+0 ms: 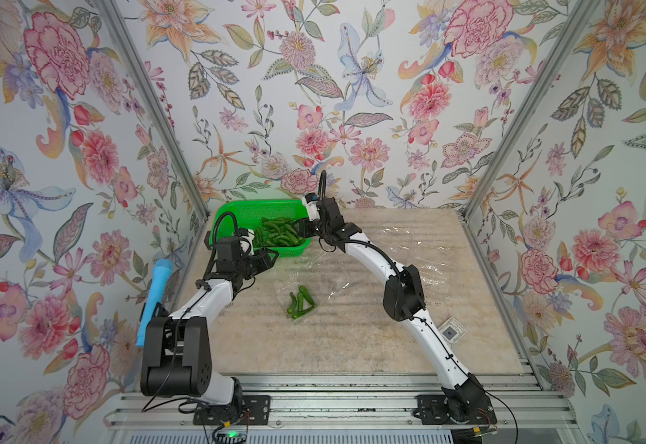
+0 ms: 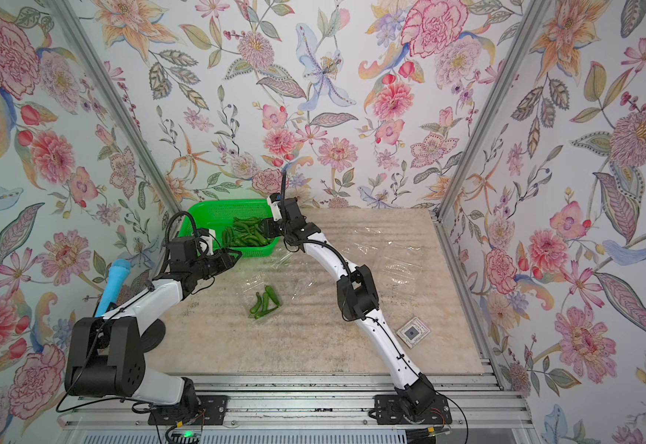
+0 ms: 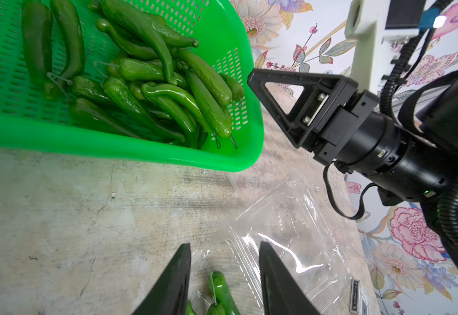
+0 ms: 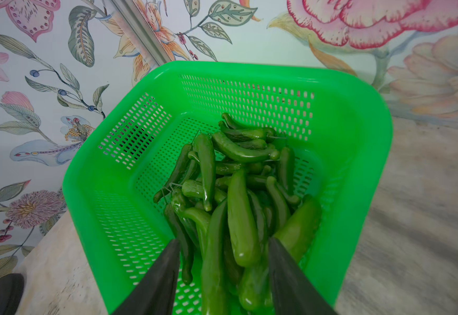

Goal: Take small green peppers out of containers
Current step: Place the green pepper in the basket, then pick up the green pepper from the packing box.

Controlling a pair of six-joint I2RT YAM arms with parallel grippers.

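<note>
Several small green peppers (image 1: pixel 300 303) lie in an open clear container (image 1: pixel 290 282) at the table's middle. Many more peppers (image 4: pixel 238 191) are piled in the green perforated basket (image 1: pixel 237 209) at the back left. My right gripper (image 4: pixel 223 240) hangs open just above that pile at the basket's right side (image 1: pixel 300 226), gripping nothing. Near the basket's front corner my left gripper (image 1: pixel 272 256) is open and empty. Between its fingers, farther off, the left wrist view shows the container's peppers (image 3: pixel 222 289). Empty clear containers (image 1: pixel 410 240) lie to the right.
A blue foam-covered cylinder (image 1: pixel 152 303) stands outside the table's left edge. A small square black-and-white card (image 1: pixel 450 331) lies near the front right. Crinkled clear plastic (image 3: pixel 298 245) spreads over the table's right half. Flowered walls close in three sides.
</note>
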